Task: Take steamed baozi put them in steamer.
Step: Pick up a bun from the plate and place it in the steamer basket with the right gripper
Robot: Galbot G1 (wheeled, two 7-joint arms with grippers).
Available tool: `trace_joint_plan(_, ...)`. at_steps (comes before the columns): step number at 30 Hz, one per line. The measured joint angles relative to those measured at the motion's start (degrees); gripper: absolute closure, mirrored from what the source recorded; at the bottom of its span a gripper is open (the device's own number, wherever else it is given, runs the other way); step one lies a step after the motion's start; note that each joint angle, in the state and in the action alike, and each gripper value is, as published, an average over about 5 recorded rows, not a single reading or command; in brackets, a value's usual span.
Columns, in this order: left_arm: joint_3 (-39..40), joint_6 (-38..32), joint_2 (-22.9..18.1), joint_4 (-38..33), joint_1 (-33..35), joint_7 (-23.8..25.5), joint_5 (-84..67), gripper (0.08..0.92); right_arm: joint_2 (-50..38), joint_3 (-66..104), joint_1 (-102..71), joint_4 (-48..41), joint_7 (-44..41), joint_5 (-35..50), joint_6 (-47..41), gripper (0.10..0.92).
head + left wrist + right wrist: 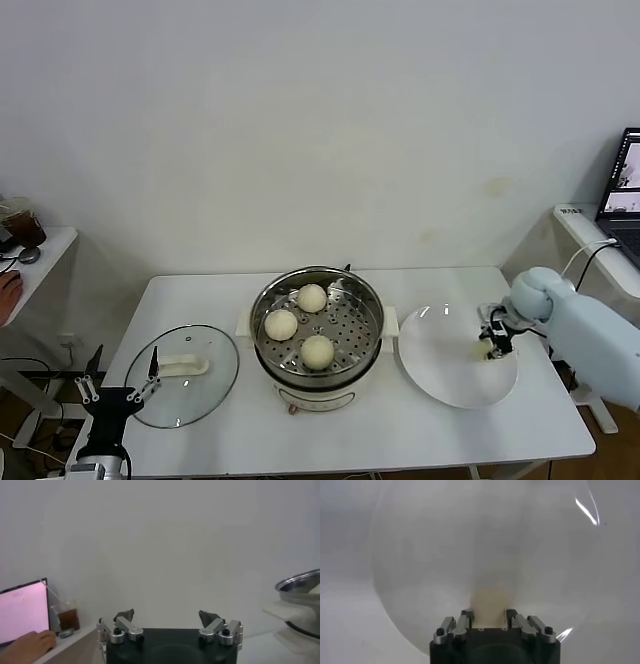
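The steel steamer [365, 288] stands mid-table with three cream-white baozi on its perforated tray [312, 297] [281, 324] [317, 351]. Another baozi [489, 601] sits on the white plate [440, 370], and my right gripper [492, 348] is shut on it, its fingers [466, 618] pressed against both sides. The head view shows only a sliver of that bun beneath the gripper. My left gripper [117, 380] hangs open by the table's front left corner, with nothing between its fingers [125, 616]; the steamer's rim [300, 582] shows far off in its wrist view.
A round glass lid [185, 385] with a white handle [183, 367] lies left of the steamer. A side table [40, 250] with a dark drink stands at far left, and a laptop [625, 190] on a desk at far right.
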Motion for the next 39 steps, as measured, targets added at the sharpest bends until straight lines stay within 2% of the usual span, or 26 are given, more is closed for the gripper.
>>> trace_joint_plan(11, 1.26, 0.12, 0.3, -0.05, -1.0, 0.11, -0.14, 0.177, -1.65, -15.84, 20.51, 9.18, -0.27, 14.82, -5.37, 0.586)
trace_joint_plan(18, 1.24, 0.14, 0.59, -0.22, -1.07, 0.14, -0.46, 0.177, 3.68, -27.62, 35.07, 14.91, 2.99, 27.62, -11.44, 0.584)
trace_joint_plan(24, 0.83, 0.09, 0.43, -0.32, -0.8, 0.12, -0.6, 0.177, 10.59, -33.99, 40.57, 17.01, 6.79, 36.05, -17.48, 0.584)
trace_joint_plan(31, -0.04, 0.06, 0.58, -0.58, -0.46, 0.14, -0.98, 0.177, 18.0, -38.51, 41.81, 16.86, 9.48, 40.17, -22.35, 0.584)
trace_joint_plan(39, -0.61, 0.19, 0.73, -0.76, -0.49, 0.23, -1.15, 0.177, 23.29, -40.08, 39.26, 13.76, 10.16, 39.21, -24.3, 0.584)
